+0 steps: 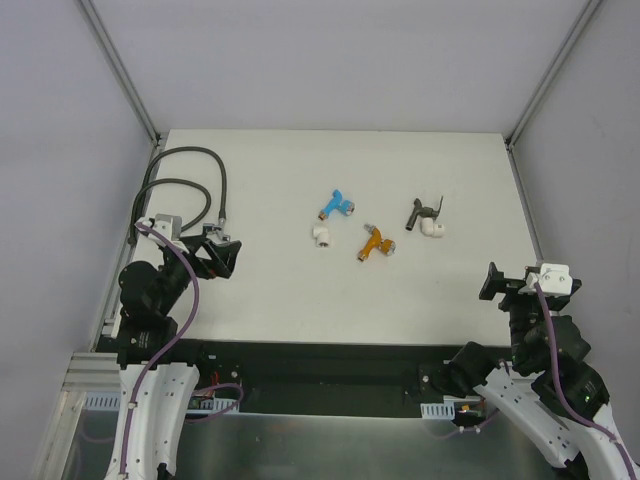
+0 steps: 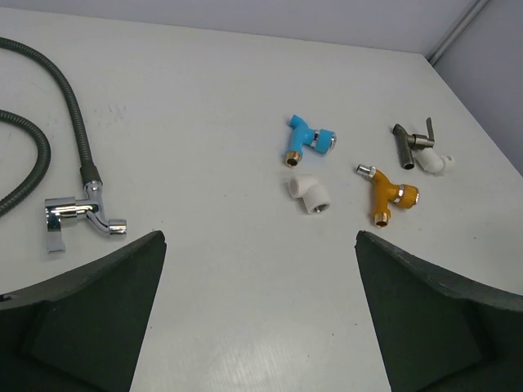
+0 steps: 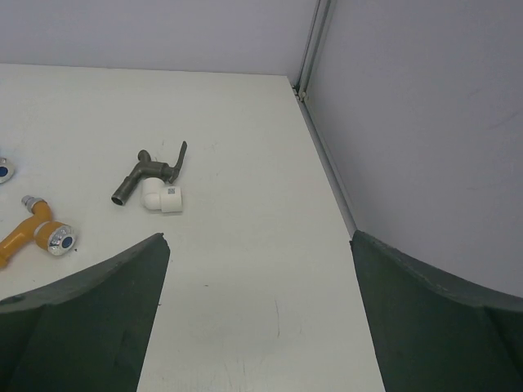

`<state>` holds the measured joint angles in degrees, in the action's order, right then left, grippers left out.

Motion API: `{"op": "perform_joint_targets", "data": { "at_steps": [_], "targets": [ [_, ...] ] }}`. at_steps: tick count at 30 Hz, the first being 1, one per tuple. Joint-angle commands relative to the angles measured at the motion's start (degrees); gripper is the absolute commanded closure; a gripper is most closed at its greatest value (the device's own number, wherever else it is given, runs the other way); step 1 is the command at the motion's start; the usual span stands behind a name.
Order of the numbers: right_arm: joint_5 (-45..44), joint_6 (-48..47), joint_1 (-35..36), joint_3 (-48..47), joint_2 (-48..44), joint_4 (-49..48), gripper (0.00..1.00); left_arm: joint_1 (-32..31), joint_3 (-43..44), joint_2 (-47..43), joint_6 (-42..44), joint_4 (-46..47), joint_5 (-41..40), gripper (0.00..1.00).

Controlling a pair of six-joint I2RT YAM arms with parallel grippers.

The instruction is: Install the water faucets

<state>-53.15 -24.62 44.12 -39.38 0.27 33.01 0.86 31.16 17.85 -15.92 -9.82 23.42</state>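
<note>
Three water faucets lie on the white table (image 1: 300, 300). The blue one (image 1: 336, 205) (image 2: 306, 141) is mid-table. Right of it and nearer lies the orange one (image 1: 375, 241) (image 2: 384, 194) (image 3: 33, 233). The dark grey one (image 1: 422, 211) (image 2: 409, 143) (image 3: 147, 173) is farthest right and touches a white elbow fitting (image 1: 434, 229) (image 3: 161, 197). Another white elbow (image 1: 322, 234) (image 2: 310, 194) sits just in front of the blue faucet. My left gripper (image 1: 230, 255) (image 2: 260, 237) is open and empty at the table's left. High above the table at the right edge, my right gripper (image 1: 492, 283) (image 3: 257, 237) is open too, holding nothing.
A dark flexible hose (image 1: 190, 185) (image 2: 69, 98) loops at the back left and ends in a chrome fitting (image 2: 78, 216) close to my left gripper. Grey walls with metal corner posts (image 3: 309, 49) enclose the table on three sides.
</note>
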Motion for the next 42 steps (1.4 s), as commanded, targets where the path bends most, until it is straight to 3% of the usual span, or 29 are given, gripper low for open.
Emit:
{"op": "perform_joint_targets", "data": {
  "at_steps": [1, 9, 13, 15, 17, 22, 26, 33, 38, 42],
  "targets": [
    [-1.7, -0.08, 0.44, -1.41, -11.35, -1.55, 0.04, 0.46, -0.22, -0.09, -0.78, 1.83, -0.57, 0.01],
    [-3.55, 0.19, 0.97, -2.37, -11.26, -1.02, 0.04, 0.46, -0.4, 1.66, -0.87, 1.74, -0.74, 0.01],
    [2.86, 0.0, 0.97, -2.72, -10.91, -0.23, 0.04, 0.54, 0.04, 3.51, -0.78, 1.04, -0.83, 0.01],
    [-1.49, 4.2, 1.06, -3.34, -9.69, -0.14, 0.04, 0.54, 0.39, 4.73, -0.78, 0.34, -1.18, 0.01],
    [-12.39, 14.39, 1.06, -4.04, -8.02, 0.82, 0.04, 0.46, 1.01, 5.53, -0.78, -0.63, -1.01, 0.01],
    [-8.57, 17.41, 1.76, -7.02, -0.46, 1.53, 0.04, 0.54, 1.45, 5.27, -0.25, -1.25, -1.27, 0.01],
    [-1.8, 22.93, 1.85, -10.53, 10.43, 2.84, 0.04, 0.28, 1.27, 3.43, 0.01, -1.69, -1.45, 0.01],
    [5.15, 36.54, 1.59, -20.63, 40.27, 9.25, 0.04, -3.84, 1.1, 0.7, 0.37, -3.53, -3.2, 0.01],
    [16.74, 42.89, -1.57, -26.97, 59.09, 10.23, 0.04, -6.84, 1.19, -0.62, 0.89, -4.41, -4.43, 0.01],
    [24.92, 48.43, -4.03, -29.7, 69.05, 8.21, 0.01, -8.68, 1.45, -1.23, 1.42, -5.29, -5.93, 0.01]
  ]
}}
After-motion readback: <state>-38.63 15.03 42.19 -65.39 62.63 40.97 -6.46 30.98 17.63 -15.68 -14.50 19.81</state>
